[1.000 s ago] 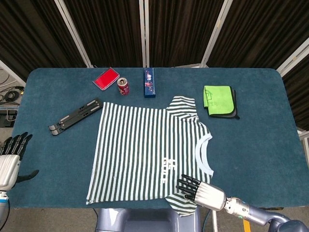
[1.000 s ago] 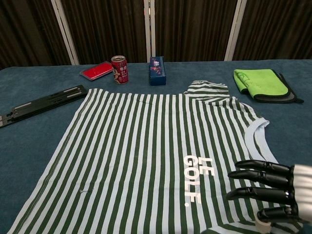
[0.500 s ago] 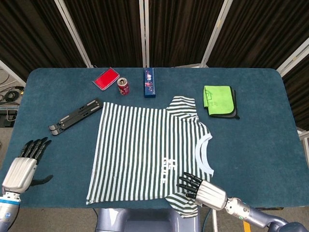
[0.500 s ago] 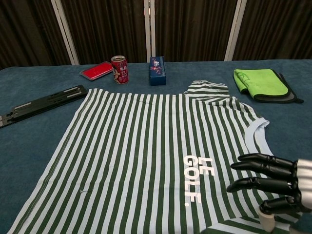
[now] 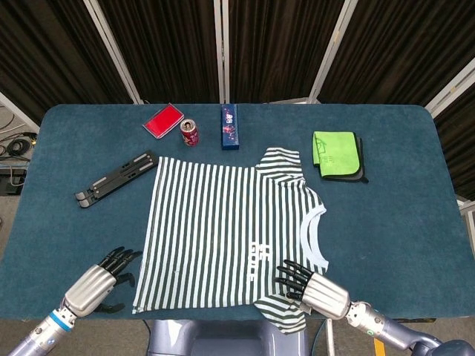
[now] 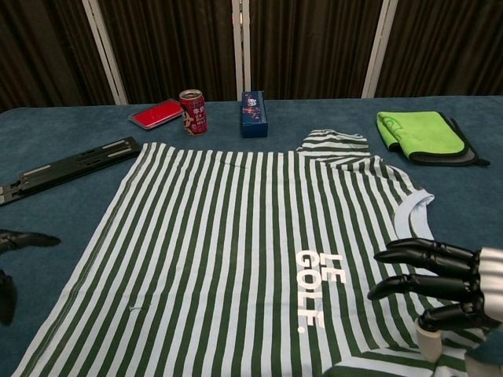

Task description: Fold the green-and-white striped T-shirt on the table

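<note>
Since a second ago: left hand [image 5: 95, 286] moved from the table's far left edge inward, now lying just beside the hem corner of the green-and-white striped T-shirt [image 5: 223, 222], fingers spread and pointing toward the cloth, holding nothing; in the chest view only dark fingertips [image 6: 23, 239] showing at the left border. Right hand [image 5: 312, 288] shifted only slightly, resting at the near sleeve beside the collar, fingers [image 6: 420, 267] apart and stretched over the stripes, palm down, thumb tucked below; nothing gripped. T-shirt itself unchanged: spread flat in the middle of the table [image 5: 401, 193], hem toward the robot's left, collar toward its right, far sleeve rumpled, white lettering near the right hand.

Both forearms entering from the near edge, left one angled up from the lower left corner, right one from the lower right; metallic palms, black fingers.

Elsewhere, unmoved: black folding stand [image 5: 116, 179] left of the shirt, one end almost touching its far left corner; red flat case [image 5: 162, 121], red can [image 5: 190, 132] and dark blue box [image 5: 230, 126] along the far side; green cloth [image 5: 335, 153] on a dark pad beyond the far sleeve.
</note>
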Controlling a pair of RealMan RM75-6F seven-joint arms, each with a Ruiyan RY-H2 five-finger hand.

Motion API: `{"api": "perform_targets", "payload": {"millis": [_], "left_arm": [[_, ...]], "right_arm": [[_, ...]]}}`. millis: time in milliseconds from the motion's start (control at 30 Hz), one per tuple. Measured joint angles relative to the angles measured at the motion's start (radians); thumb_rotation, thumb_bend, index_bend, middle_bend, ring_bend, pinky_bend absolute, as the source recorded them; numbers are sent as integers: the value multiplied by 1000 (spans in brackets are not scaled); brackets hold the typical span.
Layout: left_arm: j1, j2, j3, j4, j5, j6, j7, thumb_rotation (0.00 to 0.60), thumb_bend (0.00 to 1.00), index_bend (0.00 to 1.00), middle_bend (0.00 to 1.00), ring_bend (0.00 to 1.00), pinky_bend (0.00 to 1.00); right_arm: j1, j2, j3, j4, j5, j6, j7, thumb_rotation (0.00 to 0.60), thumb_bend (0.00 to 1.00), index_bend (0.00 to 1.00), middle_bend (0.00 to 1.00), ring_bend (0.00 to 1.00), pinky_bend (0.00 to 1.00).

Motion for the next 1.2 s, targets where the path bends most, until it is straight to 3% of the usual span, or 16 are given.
{"api": "perform_targets", "payload": {"millis": [233,1067,1200], "left_arm": [[-7,-50,39,57,8,-6,-19,600,35,456,0,0,0],[-42,-126,64,109,-40,-77,-25,600,101,441,0,0,0],[-47,-134,64,110,-50,-85,-19,600,154,441,0,0,0]], "right_arm": [[2,3,-2,-6,3,-2,-6,600,445,714,196,0,0],[-10,-7,-3,22,20,13,21,600,446,717,197,0,0],[-11,-10,-3,29,22,16,25,600,445,718,197,0,0]]}}
